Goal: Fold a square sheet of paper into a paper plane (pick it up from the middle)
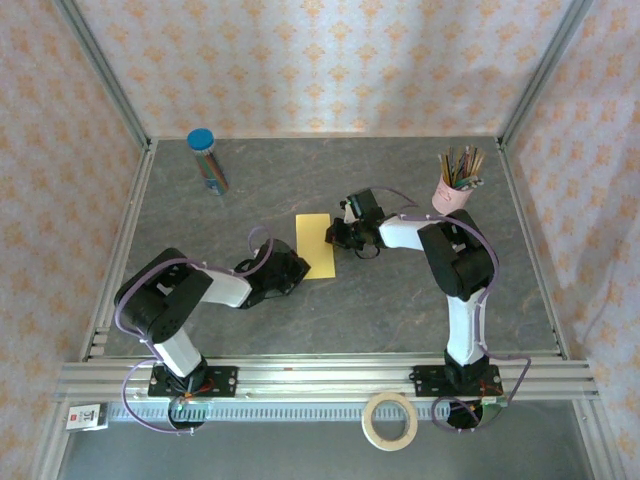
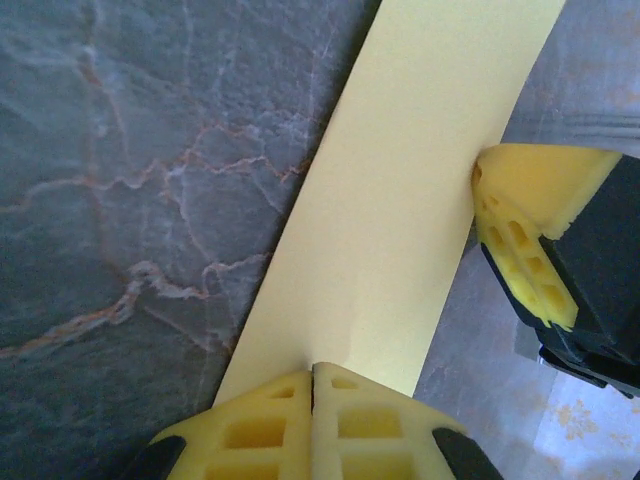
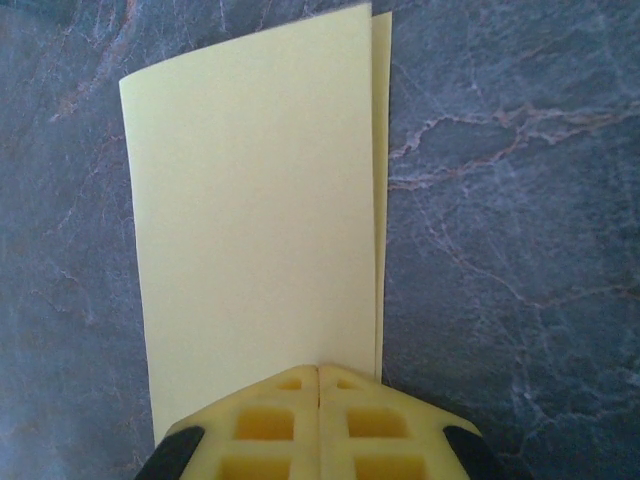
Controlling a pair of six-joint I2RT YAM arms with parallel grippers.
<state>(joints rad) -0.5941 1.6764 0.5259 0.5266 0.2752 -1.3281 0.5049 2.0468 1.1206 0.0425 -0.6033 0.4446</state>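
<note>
As the paper (image 1: 314,238) lies halved, left pincer (image 2: 312,385) and right pincer (image 3: 318,385), both closed, pin its 8 and 3 o'clock edges. Next, a corner fold likely needs one pincer opening

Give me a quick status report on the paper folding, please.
Both shut: left gripper, right gripper. The square sheet of paper folded in half, lying on table, gripper tips at its edges. Clear of it: pencil cup, blue-capped tube.
</note>
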